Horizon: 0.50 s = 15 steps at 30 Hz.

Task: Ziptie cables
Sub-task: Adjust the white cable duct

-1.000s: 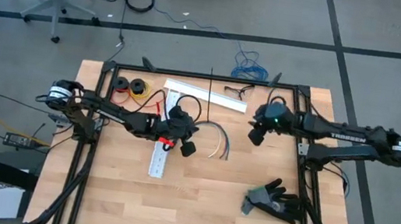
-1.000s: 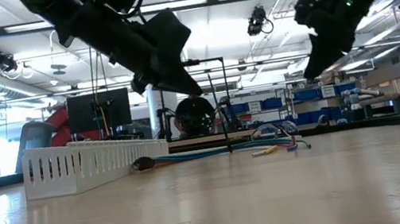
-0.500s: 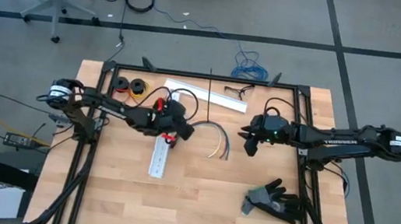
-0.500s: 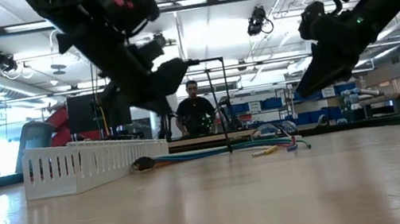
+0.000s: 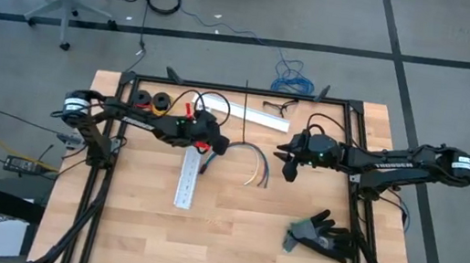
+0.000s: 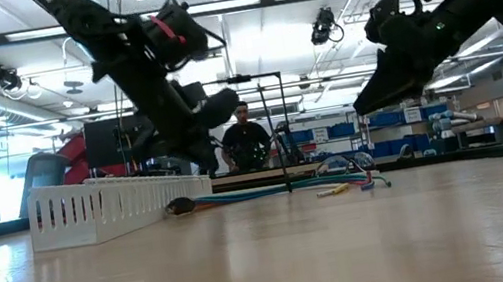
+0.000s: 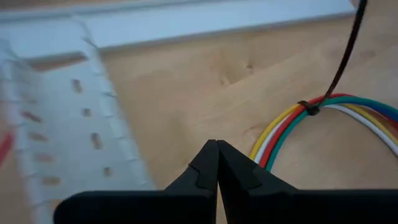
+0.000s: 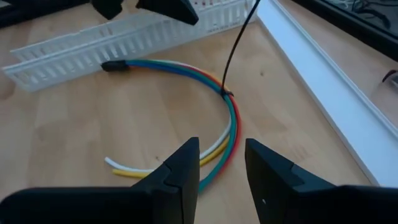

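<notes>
Left tool [image 7: 216, 144] hangs pinched together and empty, right tool [image 8: 221, 155] parted above the bench [image 5: 230, 232]. Between them lie the cables [image 8: 205, 84], light and floppy; the ziptie [image 8: 239, 40] already rings them, its springy tail probably the best hold.

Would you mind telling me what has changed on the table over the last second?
The left pincer, shut and empty, drew back from the cables toward the slotted duct. The right pincer, jaws apart, moved in toward the cables. The cables, the ziptie around them and the glove stayed put.
</notes>
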Available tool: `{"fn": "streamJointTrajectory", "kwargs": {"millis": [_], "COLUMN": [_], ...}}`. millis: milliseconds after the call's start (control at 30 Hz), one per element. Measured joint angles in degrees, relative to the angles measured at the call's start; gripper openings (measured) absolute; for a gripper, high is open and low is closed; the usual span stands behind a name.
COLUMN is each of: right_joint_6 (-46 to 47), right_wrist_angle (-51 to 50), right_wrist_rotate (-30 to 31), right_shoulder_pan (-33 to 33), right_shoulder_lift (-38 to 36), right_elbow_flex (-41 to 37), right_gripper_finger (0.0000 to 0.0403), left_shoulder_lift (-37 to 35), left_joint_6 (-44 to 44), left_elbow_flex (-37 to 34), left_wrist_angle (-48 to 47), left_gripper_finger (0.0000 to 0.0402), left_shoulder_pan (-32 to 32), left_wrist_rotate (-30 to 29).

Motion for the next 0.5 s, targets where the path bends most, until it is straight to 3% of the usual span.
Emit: {"fn": "streamJointTrajectory", "kwargs": {"millis": [300, 500], "right_joint_6": [-0.1, -0.6], "right_wrist_angle": [-0.1, 0.0], "right_wrist_rotate": [0.0, 0.1], "right_shoulder_pan": [0.0, 0.0], "right_shoulder_lift": [0.8, 1.1], "right_elbow_flex": [0.0, 0.0], "right_gripper_finger": [0.0115, 0.0115], "left_shoulder_lift": [1.3, 1.2], "left_joint_6": [-1.7, 0.3], "left_elbow_flex": [0.0, 4.0], "left_wrist_angle": [2.5, 0.4], "left_gripper_finger": [0.0014, 0.0014], "left_shoulder_pan": [1.4, 2.2], "left_wrist_rotate": [3.4, 3.1]}}
